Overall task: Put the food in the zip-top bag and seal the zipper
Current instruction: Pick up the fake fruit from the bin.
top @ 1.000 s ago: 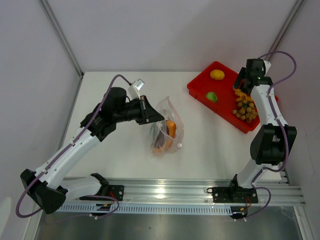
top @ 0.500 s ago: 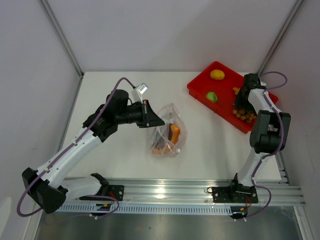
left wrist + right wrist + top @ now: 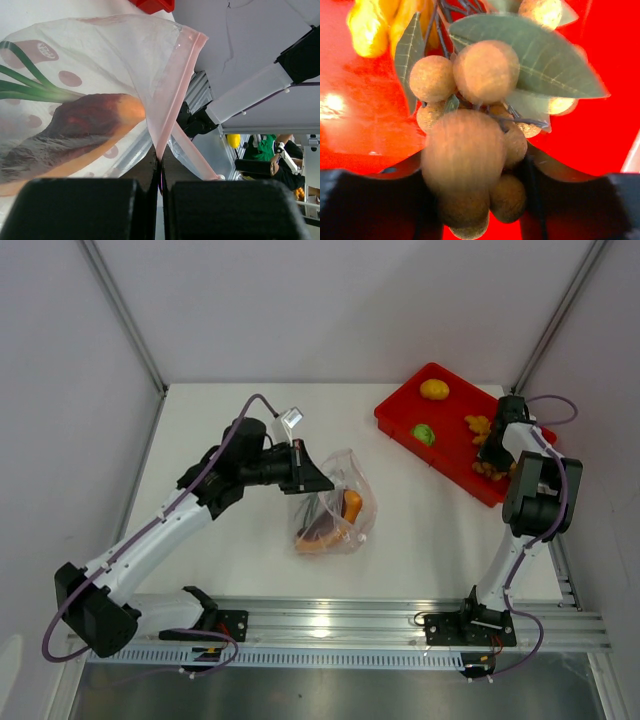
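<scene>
My left gripper [image 3: 318, 480] is shut on the pinkish-red zipper [image 3: 172, 95] of the clear zip-top bag [image 3: 340, 505] and holds its mouth up off the table. Inside the bag lie an orange carrot with green leaves [image 3: 90, 117] and a purple-red piece. My right gripper [image 3: 492, 462] is low in the red tray [image 3: 400, 415], jaws open on either side of the bunch of round yellow-brown fruit [image 3: 470, 145] with green leaves [image 3: 535, 55]. A yellow round fruit [image 3: 434, 389], a green piece [image 3: 424, 433] and an orange lumpy piece [image 3: 477, 424] also lie in the tray.
The red tray sits at the table's back right, close to the right wall post. The bag hangs near the table's middle. A metal rail [image 3: 330, 625] with both arm bases runs along the near edge.
My right gripper has dropped from above the tray down onto the fruit bunch. My left gripper has barely moved and still holds up the bag's mouth.
</scene>
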Controlling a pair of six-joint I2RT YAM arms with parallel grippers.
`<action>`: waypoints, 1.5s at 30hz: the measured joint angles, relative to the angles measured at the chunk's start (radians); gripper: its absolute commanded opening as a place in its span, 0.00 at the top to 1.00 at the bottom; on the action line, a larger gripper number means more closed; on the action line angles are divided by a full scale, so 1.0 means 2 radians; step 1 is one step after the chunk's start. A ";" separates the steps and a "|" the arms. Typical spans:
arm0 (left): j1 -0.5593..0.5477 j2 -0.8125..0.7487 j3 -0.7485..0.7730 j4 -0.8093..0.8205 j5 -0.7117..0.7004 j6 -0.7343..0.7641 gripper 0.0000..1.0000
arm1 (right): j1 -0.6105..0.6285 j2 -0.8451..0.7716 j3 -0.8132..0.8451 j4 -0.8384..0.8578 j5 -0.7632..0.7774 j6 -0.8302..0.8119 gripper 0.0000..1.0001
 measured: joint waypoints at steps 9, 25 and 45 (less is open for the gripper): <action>0.000 0.020 0.000 0.001 0.006 0.000 1.00 | -0.004 -0.015 -0.015 0.024 -0.018 0.004 1.00; 0.000 0.051 0.003 -0.008 0.020 0.006 0.99 | 0.119 -0.248 0.040 -0.049 -0.067 0.003 1.00; 0.000 0.058 0.026 -0.106 -0.041 0.078 0.99 | 0.464 -0.429 -0.086 -0.243 -0.207 0.031 1.00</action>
